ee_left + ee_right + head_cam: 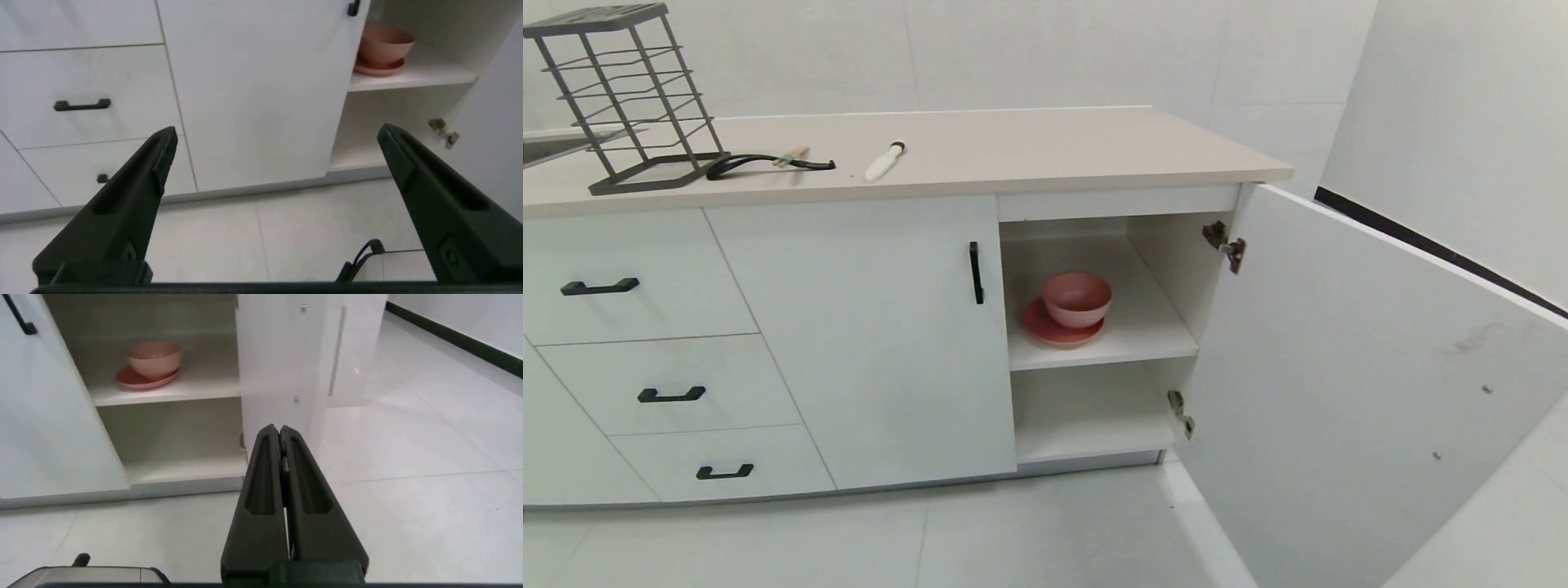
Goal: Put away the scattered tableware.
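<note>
White utensil (pixel 885 161) lying on counter (pixel 1054 147), long axis diagonal, dark end pointing wallward. L gripper (pixel 278 135) jaws gaping; R gripper (pixel 283 434) clenching empty.

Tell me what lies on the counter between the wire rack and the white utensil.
A black-handled utensil lies between the rack and the white utensil, seen in the head view.

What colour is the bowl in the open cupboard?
Pale pink bowl, on a darker coral plate; head view shows it best.
</note>
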Tool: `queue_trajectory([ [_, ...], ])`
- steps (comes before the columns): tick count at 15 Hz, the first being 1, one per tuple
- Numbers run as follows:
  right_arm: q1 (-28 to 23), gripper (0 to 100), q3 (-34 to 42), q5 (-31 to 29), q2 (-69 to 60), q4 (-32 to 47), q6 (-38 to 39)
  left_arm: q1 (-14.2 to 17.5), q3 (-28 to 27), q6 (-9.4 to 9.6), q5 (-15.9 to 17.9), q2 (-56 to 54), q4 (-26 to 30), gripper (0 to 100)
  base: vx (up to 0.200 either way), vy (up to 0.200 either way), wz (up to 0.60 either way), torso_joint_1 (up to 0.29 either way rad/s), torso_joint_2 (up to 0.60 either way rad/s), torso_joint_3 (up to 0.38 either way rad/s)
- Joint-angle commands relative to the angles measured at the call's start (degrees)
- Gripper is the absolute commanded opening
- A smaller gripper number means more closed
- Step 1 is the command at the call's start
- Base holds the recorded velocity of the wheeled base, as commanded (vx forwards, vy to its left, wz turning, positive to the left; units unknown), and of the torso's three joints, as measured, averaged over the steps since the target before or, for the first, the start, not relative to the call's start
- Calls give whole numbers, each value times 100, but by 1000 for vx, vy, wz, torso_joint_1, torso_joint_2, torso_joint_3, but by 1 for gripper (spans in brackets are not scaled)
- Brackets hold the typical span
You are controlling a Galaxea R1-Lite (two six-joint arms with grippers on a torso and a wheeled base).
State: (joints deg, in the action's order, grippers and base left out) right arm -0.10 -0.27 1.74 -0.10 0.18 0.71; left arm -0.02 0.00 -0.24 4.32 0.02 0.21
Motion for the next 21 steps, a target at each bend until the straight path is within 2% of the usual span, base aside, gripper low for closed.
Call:
queue_trajectory([
  [1,1,0,0,1,10,-1,0,2,0,-2,-1,6,-3,100,-200,-200,0,2,2,7],
  [7,1,0,9,1,10,-1,17,2,0,-2,-10,6,-3,100,-200,0,0,4,4,1],
  [17,-8,0,0,1,10,-1,35,2,0,-11,-1,6,-3,100,0,-200,0,0,4,1],
  [18,-8,0,0,1,10,-1,35,2,0,-11,-10,6,-3,100,0,0,0,0,0,0],
  [19,-8,0,27,-7,10,-291,8,2,0,-20,-10,6,-3,100,0,0,0,0,0,0],
  [21,-17,0,-26,81,27,-1574,-115,2,0,-20,-10,6,-3,100,0,0,0,0,0,0],
])
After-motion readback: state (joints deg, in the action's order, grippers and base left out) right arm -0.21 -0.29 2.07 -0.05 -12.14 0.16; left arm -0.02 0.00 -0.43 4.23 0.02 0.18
